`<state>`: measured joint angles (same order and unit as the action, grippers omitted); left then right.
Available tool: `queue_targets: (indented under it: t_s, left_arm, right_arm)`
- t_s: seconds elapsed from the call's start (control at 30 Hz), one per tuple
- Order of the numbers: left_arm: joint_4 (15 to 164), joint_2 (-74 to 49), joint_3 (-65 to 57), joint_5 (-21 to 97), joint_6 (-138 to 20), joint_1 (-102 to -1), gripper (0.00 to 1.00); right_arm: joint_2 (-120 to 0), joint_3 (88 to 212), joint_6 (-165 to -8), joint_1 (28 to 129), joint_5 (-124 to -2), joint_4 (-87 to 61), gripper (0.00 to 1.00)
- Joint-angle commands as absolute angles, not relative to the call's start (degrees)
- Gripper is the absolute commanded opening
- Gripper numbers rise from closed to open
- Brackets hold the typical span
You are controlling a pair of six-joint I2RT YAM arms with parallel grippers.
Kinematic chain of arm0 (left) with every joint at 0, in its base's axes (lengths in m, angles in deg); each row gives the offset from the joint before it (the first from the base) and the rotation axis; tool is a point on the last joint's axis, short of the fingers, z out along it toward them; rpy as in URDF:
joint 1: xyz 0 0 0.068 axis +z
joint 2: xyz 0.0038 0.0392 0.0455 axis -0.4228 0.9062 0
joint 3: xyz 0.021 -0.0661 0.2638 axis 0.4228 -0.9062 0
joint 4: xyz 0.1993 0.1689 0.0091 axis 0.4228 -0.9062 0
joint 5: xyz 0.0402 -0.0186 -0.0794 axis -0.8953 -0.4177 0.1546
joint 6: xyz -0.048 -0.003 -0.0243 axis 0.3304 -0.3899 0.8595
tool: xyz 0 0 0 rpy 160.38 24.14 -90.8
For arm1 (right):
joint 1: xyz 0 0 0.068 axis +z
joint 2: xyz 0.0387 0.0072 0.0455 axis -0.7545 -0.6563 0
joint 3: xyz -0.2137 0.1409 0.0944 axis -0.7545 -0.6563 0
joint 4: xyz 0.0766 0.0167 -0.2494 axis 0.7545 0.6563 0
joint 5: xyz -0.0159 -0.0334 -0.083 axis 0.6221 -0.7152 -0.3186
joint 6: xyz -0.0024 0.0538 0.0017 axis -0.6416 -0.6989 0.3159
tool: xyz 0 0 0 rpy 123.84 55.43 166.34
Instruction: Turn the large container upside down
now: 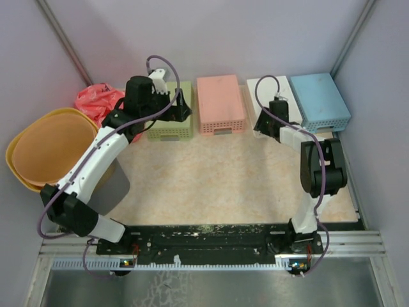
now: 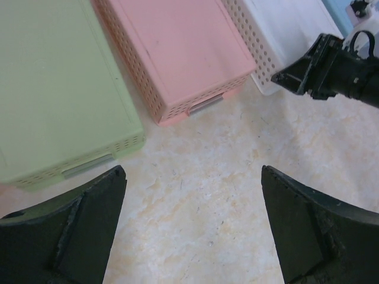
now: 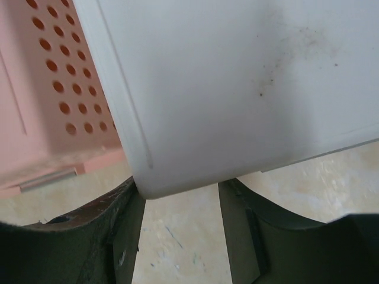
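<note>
Left gripper (image 2: 192, 177), well left of white perforated plastic basket (image 3: 237, 77), is wide open and empty. Right gripper (image 3: 177, 204) straddles that basket's near corner; whether it grips cannot be determined.

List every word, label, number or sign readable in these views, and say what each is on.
No readable text in any of the three views.
Green container, pink container, white container, blue container: plain plastic, no lettering. The grey strips on the green and pink ones show no marks.
Yellow tub, red bag: no print visible.
Base rail: only specks, too small to read.
</note>
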<state>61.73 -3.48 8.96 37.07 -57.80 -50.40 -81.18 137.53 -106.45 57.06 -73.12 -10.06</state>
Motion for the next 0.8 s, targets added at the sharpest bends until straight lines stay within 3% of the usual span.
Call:
queue_targets:
  t_s: [0.0,0.2,0.53,0.77]
  left_arm:
    - [55.0,-5.9,9.6,33.2,-59.9,-50.5,0.99]
    - [48.5,-5.9,15.9,27.4,-61.1,-50.5,1.00]
    - [34.4,-5.6,29.6,12.4,-61.4,-50.3,0.99]
    - [26.9,-8.5,33.8,0.3,-59.8,-50.2,1.00]
  right_arm:
    - [-85.5,145.6,-106.1,56.6,-71.1,-16.1,0.52]
    - [-84.4,144.6,-105.0,56.6,-64.8,-20.2,0.52]
    - [-65.9,133.8,-107.1,56.6,-58.8,-18.5,0.60]
    - [-60.9,132.0,-110.6,58.0,-53.1,-15.1,0.61]
